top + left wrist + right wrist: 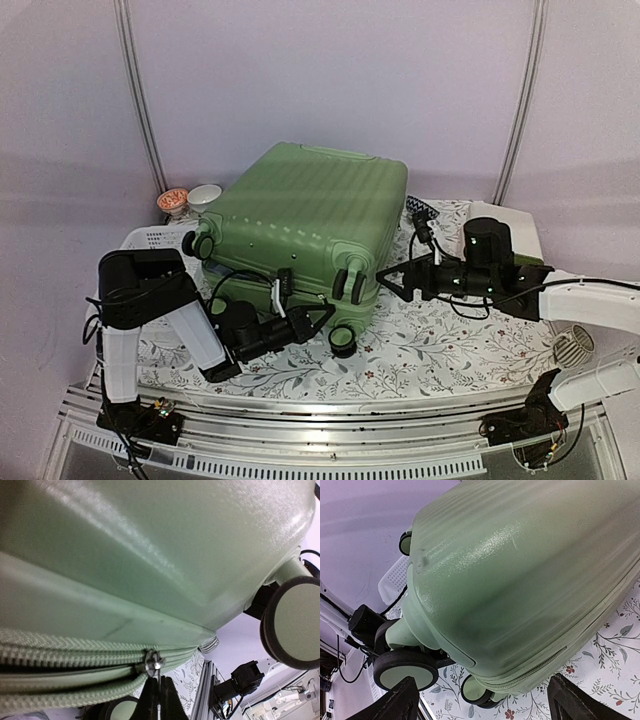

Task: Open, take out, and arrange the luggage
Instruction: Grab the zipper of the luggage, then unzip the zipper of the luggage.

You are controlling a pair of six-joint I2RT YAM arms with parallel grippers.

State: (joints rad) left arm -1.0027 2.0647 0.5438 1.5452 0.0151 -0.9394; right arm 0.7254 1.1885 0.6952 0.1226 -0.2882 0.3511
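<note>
At near table (pixel 450 350) edge: luggage (pixel 310 210) set back.
Left gripper (pixel 328 312): low, clamped on zipper pull (pixel 153 661).
Right gripper (pixel 385 278): level, spread wide, empty.

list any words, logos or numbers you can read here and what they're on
none readable in any view
luggage: plain ribbed shell, no brand or label showing
zipper pull: bare metal, no marking legible
tablecloth: floral print only, no lettering
small dish: red pattern, too small to read
</note>
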